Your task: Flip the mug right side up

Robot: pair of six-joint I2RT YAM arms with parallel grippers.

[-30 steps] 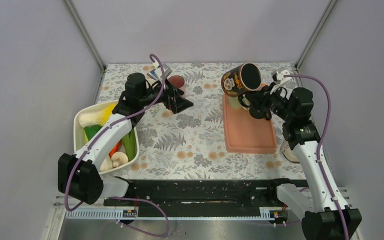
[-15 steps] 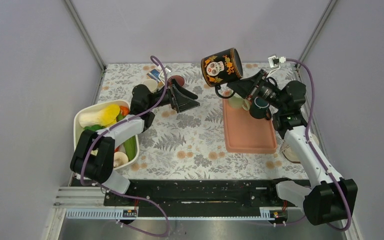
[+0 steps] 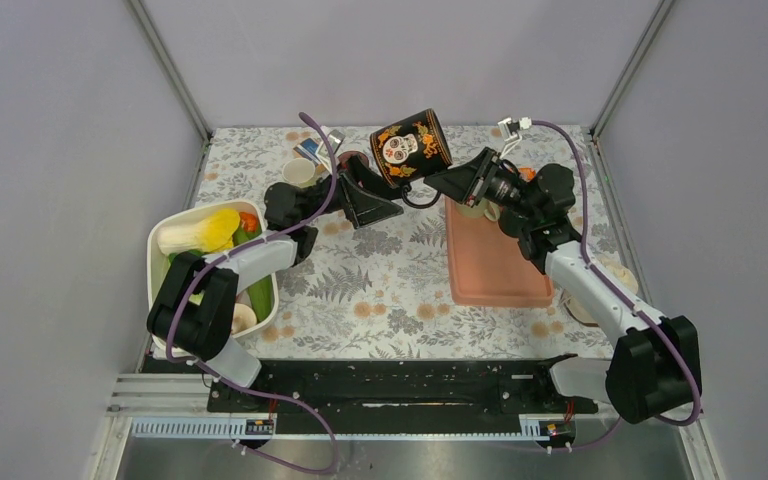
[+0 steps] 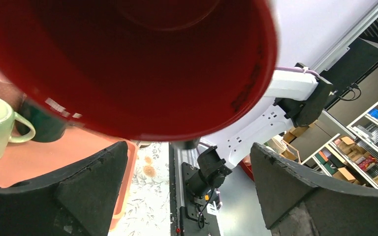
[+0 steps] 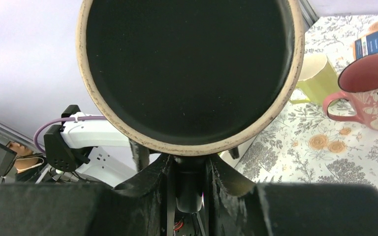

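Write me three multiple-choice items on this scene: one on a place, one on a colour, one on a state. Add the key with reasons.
1. Where is the skull mug?
A. On the pink tray
B. In the air, held by the right hand
C. In the white tub

2. What colour is the skull mug inside?
A. Red
B. White
C. Yellow

3. How is the left hand?
A. Shut on the mug
B. Open, gripping nothing
C. Shut on a vegetable

Key: 1 B, the top view shows it lifted and tilted, and the right wrist view shows the fingers shut on its handle. 2 A, the left wrist view looks into a red interior. 3 B, its fingers stand wide apart below the rim.
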